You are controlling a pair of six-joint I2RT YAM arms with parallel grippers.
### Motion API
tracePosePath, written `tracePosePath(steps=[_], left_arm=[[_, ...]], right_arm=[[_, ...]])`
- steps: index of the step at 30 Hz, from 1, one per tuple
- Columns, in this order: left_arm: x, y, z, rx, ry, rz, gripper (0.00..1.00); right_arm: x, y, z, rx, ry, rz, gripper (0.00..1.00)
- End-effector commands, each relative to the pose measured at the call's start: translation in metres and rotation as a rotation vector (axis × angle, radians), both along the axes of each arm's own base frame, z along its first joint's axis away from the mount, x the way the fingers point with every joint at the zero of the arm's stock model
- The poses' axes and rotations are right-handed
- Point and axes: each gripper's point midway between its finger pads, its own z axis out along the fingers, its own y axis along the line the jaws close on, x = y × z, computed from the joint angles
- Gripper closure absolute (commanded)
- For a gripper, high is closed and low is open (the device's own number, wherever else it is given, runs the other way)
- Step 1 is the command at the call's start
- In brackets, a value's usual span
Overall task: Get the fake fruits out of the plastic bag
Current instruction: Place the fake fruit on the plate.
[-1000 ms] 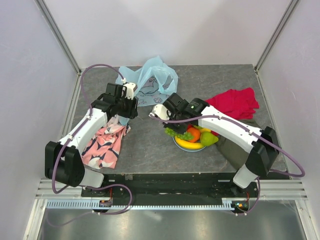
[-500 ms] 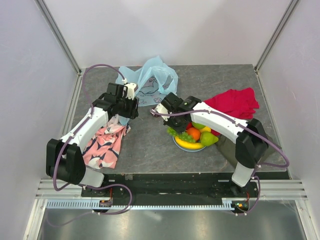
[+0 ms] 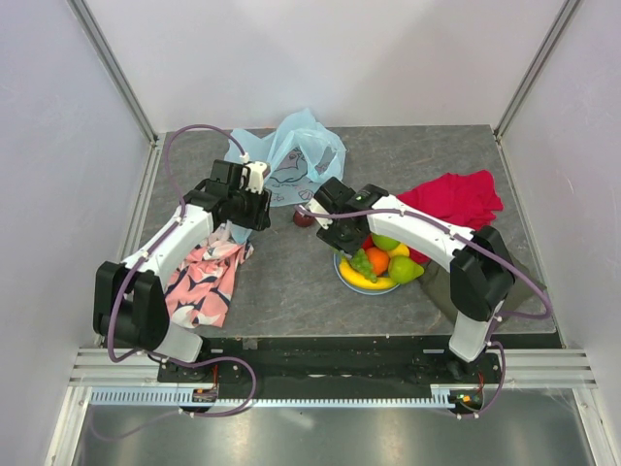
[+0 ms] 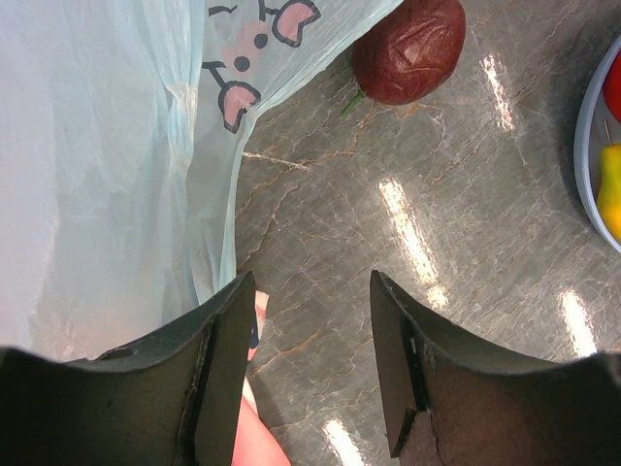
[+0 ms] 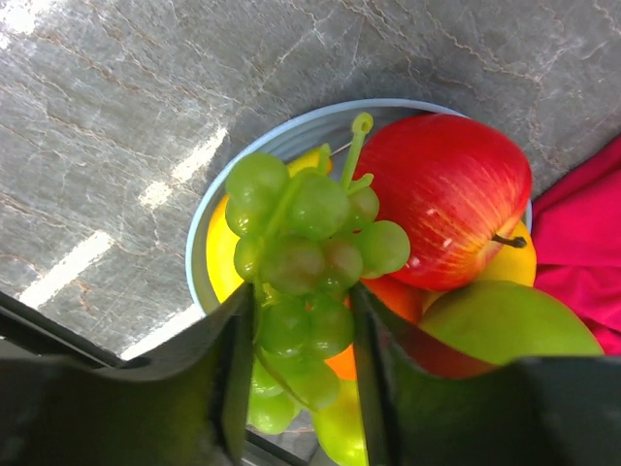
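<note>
The green grape bunch (image 5: 306, 243) lies on top of the pile in the light-blue plate (image 5: 247, 146), directly between the fingers of the right gripper (image 5: 303, 301). Its jaws stand apart; whether the pads touch the grapes cannot be told. Past its right finger sit the red apple (image 5: 446, 209) and a green fruit (image 5: 505, 325), with the orange (image 5: 393, 296) beneath them. The banana (image 5: 218, 252) shows past its left finger, and the red cloth (image 5: 582, 223) lies further right.

The dark plum (image 4: 408, 49) rests on the grey table (image 4: 437, 243), ahead of the left gripper (image 4: 310, 291) and slightly right, just beside the edge of the plastic bag (image 4: 97, 175). The bag spreads ahead and left, reaching this gripper's left finger. Its print is a cartoon figure in dark outline with pink patches. The left jaws are apart over the table, and the pink patterned cloth (image 3: 199, 282) lies behind them.
</note>
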Motion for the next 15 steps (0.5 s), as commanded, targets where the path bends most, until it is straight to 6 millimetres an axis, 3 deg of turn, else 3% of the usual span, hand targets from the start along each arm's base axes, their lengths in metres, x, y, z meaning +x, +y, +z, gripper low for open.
tracePosePath(steps=[1,8,15], left_arm=[[0.0137,-0.009,0.0163,-0.055,-0.04,0.009,0.43],[0.0146,-0.0109,0.0147,-0.063,-0.032,0.004,0.43],[0.0153,-0.0145,0.0139,-0.071,-0.025,-0.007,0.43]], right_arm=[[0.0121,0.0062,0.0057,0.007,-0.04,-0.014,0.46],[0.0072,0.0095,0.0092,0.034,-0.021,0.005,0.35],[0.0073,0.0103,0.0139,0.039,-0.028,0.021,0.32]])
